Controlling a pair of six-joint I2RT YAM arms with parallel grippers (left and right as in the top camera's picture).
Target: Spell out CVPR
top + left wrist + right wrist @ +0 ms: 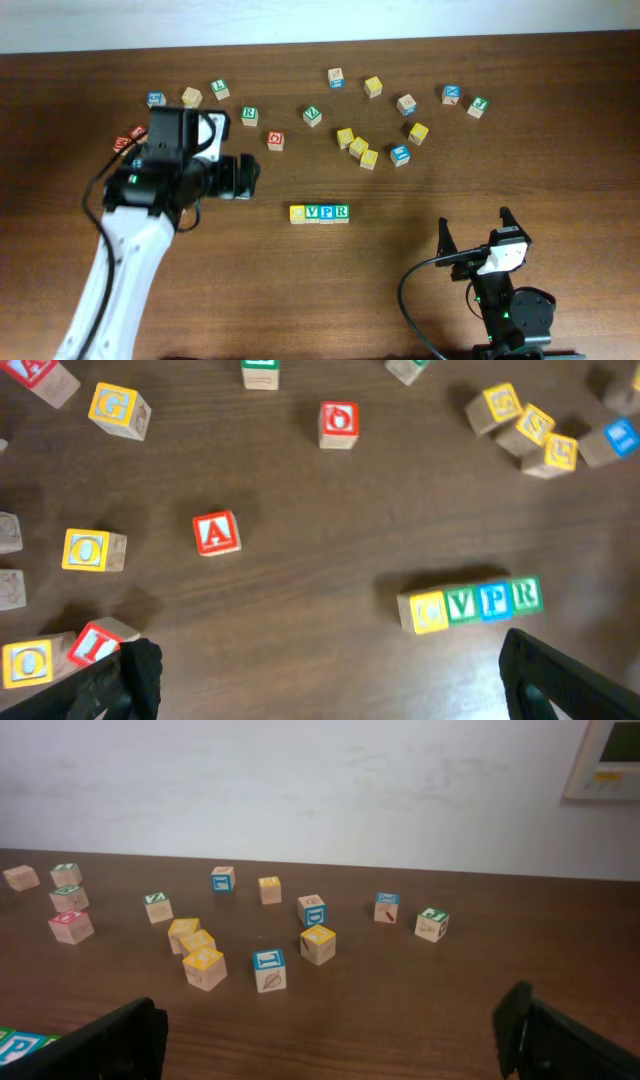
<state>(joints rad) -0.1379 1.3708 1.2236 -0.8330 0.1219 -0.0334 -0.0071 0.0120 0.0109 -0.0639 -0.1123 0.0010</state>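
Four blocks stand side by side in a row on the brown table: yellow C, green V, blue P, green R. In the left wrist view the row reads C, V, P, R. My left gripper is open and empty, left of the row and apart from it; its fingers frame bare table. My right gripper is open and empty, right of the row near the front edge.
Many loose letter blocks lie across the back of the table: a yellow cluster, a red O block, and several by the left arm. A red A block lies left of the row. A white wall is behind.
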